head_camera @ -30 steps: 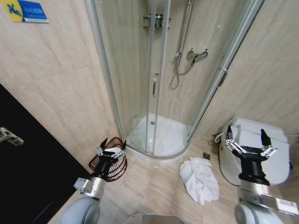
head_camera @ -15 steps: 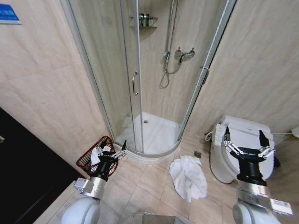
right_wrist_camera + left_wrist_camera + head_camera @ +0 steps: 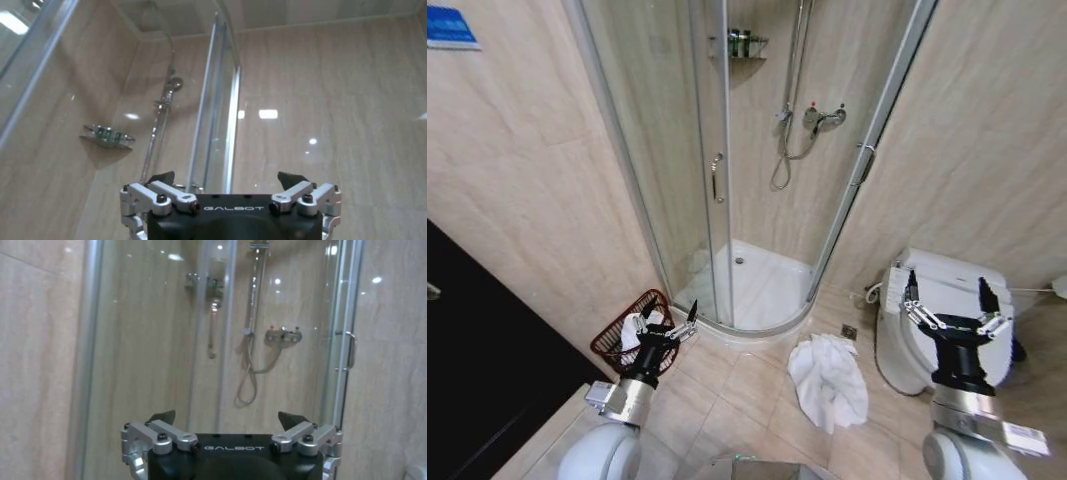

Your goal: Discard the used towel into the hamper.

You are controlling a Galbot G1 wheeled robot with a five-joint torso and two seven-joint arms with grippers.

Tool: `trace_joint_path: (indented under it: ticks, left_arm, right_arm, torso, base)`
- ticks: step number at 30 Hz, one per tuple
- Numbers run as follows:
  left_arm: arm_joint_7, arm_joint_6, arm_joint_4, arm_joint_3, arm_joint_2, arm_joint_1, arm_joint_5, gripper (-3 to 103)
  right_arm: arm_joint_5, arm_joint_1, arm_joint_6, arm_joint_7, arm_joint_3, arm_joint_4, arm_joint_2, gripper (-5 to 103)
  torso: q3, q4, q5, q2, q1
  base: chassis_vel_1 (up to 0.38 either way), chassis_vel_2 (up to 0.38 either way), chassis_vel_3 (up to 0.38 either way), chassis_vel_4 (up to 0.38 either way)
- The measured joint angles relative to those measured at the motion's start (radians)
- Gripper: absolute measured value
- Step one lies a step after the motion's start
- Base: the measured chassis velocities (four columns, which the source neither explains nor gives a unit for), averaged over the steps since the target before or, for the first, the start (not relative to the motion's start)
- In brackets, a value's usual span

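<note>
From the head view, the white towel (image 3: pixel 828 380) lay crumpled on the tiled floor (image 3: pixel 747 400), between the curved lip of the shower tray (image 3: pixel 757 290) and the toilet (image 3: pixel 947 300), touching neither gripper. The hamper (image 3: pixel 623 338), a dark red-brown wire basket, stood against the wall at the robot's left, beside the shower's glass door (image 3: pixel 667 170), with something white lying inside it.

The left gripper (image 3: pixel 663 331) hung in front of the hamper's rim, its fingers spread wide with nothing between them. The right gripper (image 3: pixel 943 305) was raised before the toilet, well apart from the towel, its fingers likewise splayed and empty.

The wrist views showed none of the floor. The left wrist view looked past the left gripper (image 3: pixel 227 419) at the glass enclosure, with the shower hose (image 3: pixel 250 365) looping down and the mixer tap (image 3: pixel 282 335) on the wall behind. The right wrist view looked up the wall past the right gripper (image 3: pixel 227 179), catching the shower head (image 3: pixel 173 84), a corner shelf (image 3: pixel 107 136) holding small bottles, and the edge of the glass panel. In both, the black fingertips stood far apart, gripping nothing.
</note>
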Motion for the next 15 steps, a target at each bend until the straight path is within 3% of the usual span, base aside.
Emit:
trace_joint_path:
  ticks: [7, 15]
  left_arm:
    - [0.0, 0.0, 0.0, 0.0, 0.0, 0.0, 0.0, 100]
    - [0.0, 0.0, 0.0, 0.0, 0.0, 0.0, 0.0, 100]
  right_arm:
    - [0.002, -0.002, 0.044, -0.036, 0.013, -0.007, -0.002, 100]
    - [0.011, -0.009, 0.081, -0.072, 0.024, -0.01, -0.001, 100]
  torso:
    - [0.0, -0.0002, 0.0007, 0.0, 0.0]
    - [0.0, 0.0001, -0.0002, 0.0, 0.0]
  base:
    - [-0.167, -0.153, 0.146, 0.151]
    - [0.021, -0.009, -0.008, -0.006]
